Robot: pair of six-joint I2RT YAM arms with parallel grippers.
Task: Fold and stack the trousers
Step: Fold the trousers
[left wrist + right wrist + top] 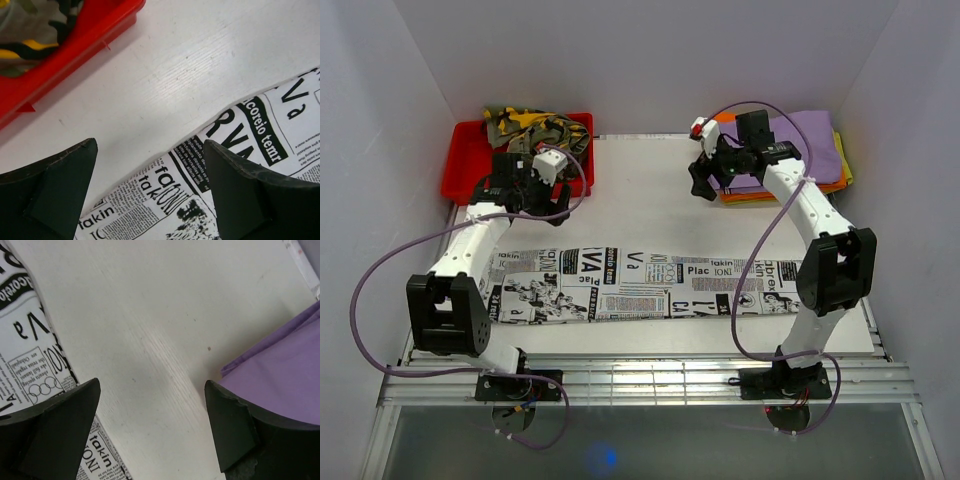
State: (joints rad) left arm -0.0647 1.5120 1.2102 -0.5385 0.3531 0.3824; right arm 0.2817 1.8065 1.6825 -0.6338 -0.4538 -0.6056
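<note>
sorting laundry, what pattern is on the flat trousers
Trousers: black newspaper print on white, clearest in left wrist view.

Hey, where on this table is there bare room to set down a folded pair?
The widest bare table is the far middle, bordered by the red bin, the purple cloth stack and the newspaper-print trousers. A narrow strip runs along the near edge. Both far corners are crowded.

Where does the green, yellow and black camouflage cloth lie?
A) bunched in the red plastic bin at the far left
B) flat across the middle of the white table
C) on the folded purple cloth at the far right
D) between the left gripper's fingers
A: the camouflage cloth sits bunched inside the red plastic bin, apart from the flat newspaper-print trousers.
</note>
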